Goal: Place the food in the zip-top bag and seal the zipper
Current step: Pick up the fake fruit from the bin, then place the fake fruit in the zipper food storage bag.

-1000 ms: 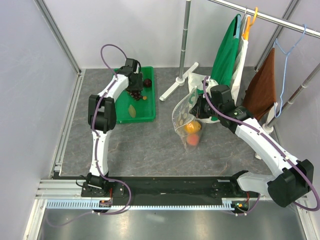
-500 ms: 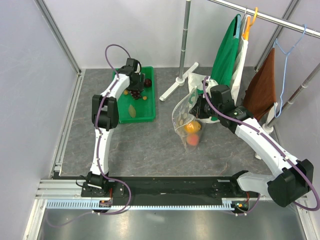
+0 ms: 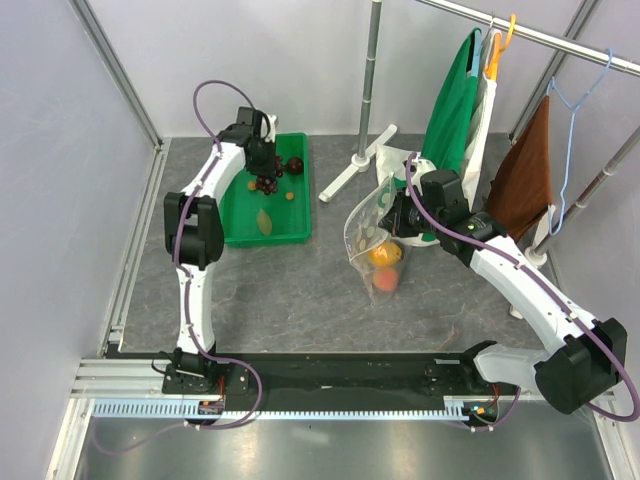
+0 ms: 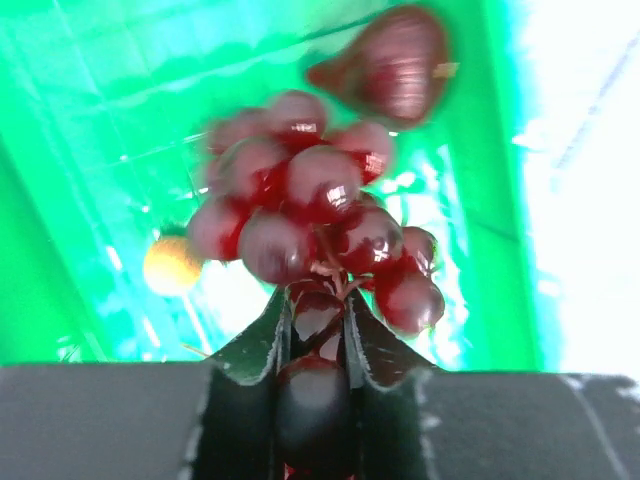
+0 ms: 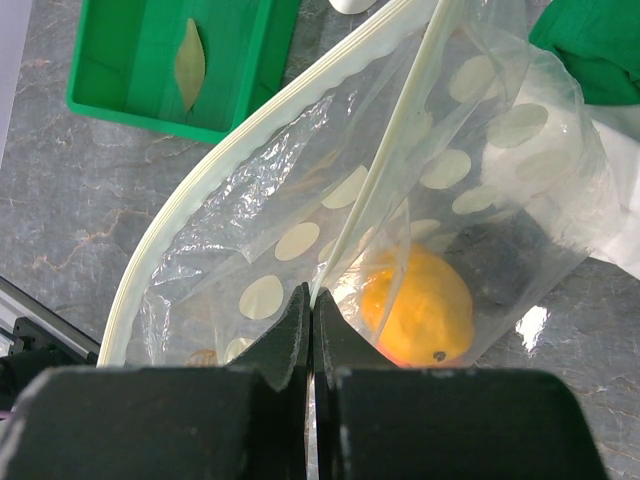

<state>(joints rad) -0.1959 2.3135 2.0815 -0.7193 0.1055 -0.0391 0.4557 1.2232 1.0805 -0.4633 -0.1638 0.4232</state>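
Note:
My left gripper (image 4: 318, 320) is shut on the dark purple grape bunch (image 4: 310, 220), with grapes wedged between its fingers, over the green tray (image 4: 100, 100). In the top view that gripper (image 3: 260, 165) sits at the tray's far end with the grape bunch (image 3: 266, 184) just below it. The dark plum (image 4: 395, 70) lies beyond, on the tray. My right gripper (image 5: 312, 305) is shut on the zipper (image 5: 365, 205) of the zip-top bag (image 5: 300, 240) and holds its mouth up and open. Inside the bag lie the orange (image 5: 420, 305) and, under it, the peach (image 3: 388, 280).
A small yellow ball (image 4: 172, 265) and a leaf (image 5: 188, 62) lie in the tray (image 3: 290, 232). A clothes rack stand (image 3: 358, 160) rises behind the bag. A green and white garment (image 3: 455, 100) and a brown cloth (image 3: 520, 180) hang at the right.
The left gripper has closed on the grape bunch, and its arm has shifted toward the tray's far left. The right arm and the bag have not moved.

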